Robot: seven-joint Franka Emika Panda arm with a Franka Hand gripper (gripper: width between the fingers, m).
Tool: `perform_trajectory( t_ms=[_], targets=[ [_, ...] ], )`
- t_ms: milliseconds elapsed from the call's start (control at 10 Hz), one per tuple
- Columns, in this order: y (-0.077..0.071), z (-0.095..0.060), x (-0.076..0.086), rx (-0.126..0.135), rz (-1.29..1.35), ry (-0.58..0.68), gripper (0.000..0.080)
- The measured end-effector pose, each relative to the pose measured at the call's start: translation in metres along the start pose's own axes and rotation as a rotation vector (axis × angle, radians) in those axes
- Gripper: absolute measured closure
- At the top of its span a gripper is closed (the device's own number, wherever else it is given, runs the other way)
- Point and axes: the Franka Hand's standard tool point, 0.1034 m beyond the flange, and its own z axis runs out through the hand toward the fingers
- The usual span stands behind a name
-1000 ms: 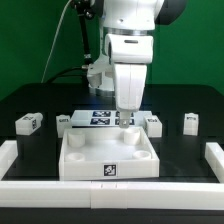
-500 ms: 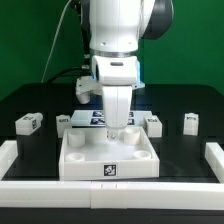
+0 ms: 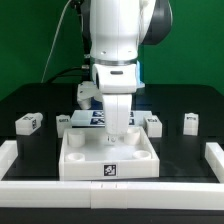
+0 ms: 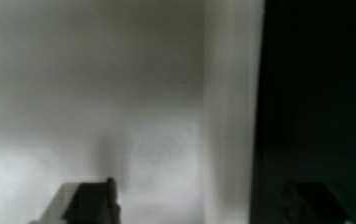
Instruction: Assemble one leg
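Leg: small white blocky plastic peg (image 3: 153, 123), black-and-white square tag; I see it on the black counter (image 3: 35, 100), beside the big white square tray (image 3: 80, 168), far corner.
Fingers (image 4: 86, 203): spread wide, empty, over tray.

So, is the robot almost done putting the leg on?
Not yet. Nothing is fitted: the nearest leg lies loose by the tray. The end effector hangs open and empty low over the tray. Grabbing and fitting a leg is left.
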Motion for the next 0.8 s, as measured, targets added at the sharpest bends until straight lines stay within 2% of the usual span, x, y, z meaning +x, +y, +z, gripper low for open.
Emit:
perform_trajectory(
  t_ms=[100,300,400,800],
  targets=[
    [0.0000,0.0000,0.0000,0.000,0.000,0.000,0.0397],
    [-0.0002,0.0002,0.0000,0.000,0.000,0.000,0.0736],
    [0.0016,-0.0010,-0.0004,-0.007,0.001,0.000,0.0736],
    [0.0021,-0.0012,-0.0004,-0.010,0.001,0.000,0.0736]
  ],
)
